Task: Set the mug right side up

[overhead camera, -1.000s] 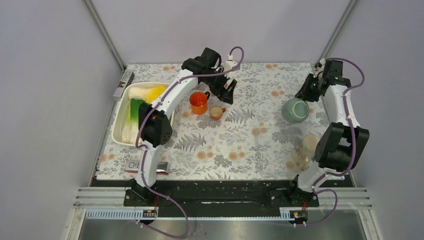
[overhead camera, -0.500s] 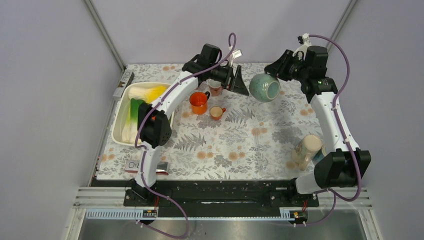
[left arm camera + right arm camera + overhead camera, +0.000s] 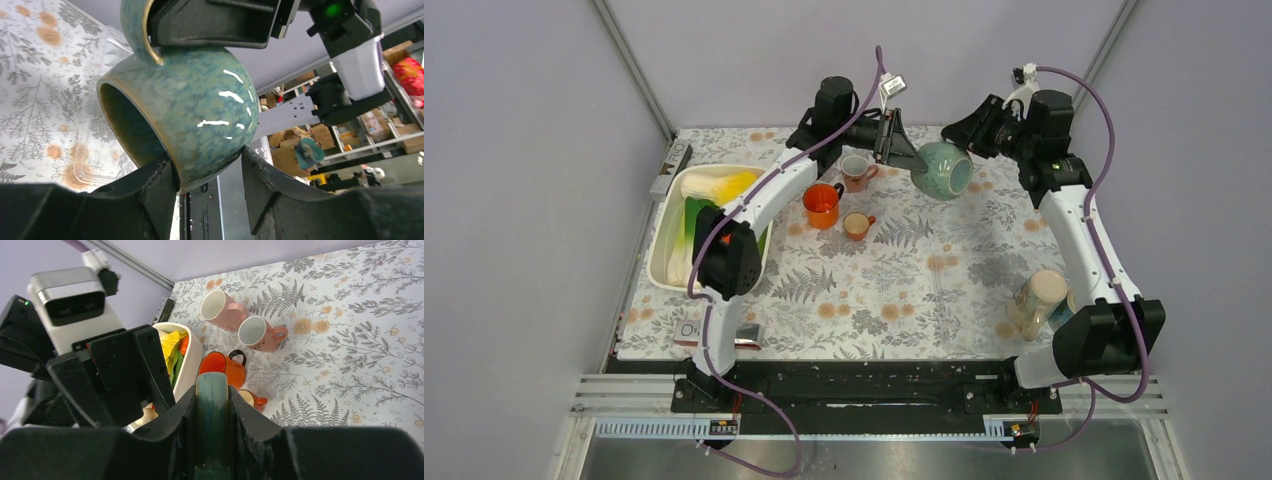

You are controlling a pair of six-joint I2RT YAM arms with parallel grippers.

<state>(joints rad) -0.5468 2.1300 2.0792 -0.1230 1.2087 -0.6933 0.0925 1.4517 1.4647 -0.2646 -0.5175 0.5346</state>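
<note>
The blue-green glazed mug (image 3: 944,170) hangs in the air over the rear middle of the table, lying on its side with its mouth facing down-left. My right gripper (image 3: 972,133) is shut on the mug's handle (image 3: 212,405), which fills the gap between its fingers. My left gripper (image 3: 912,160) reaches in from the left. In the left wrist view the mug's round body (image 3: 200,105) sits between that gripper's (image 3: 209,167) two fingers; one finger touches the rim, the other the body. The mug's base is visible from above.
On the flowered cloth stand an orange mug (image 3: 821,205), a small orange cup (image 3: 856,226) and a brownish mug (image 3: 856,172). A white bin (image 3: 664,240) holding vegetables is at the left. A tan jar (image 3: 1038,298) stands near the right arm.
My right gripper lifted the mug off the table at the right and carried it left to the rear middle. My left gripper swung right and closed round its body.
</note>
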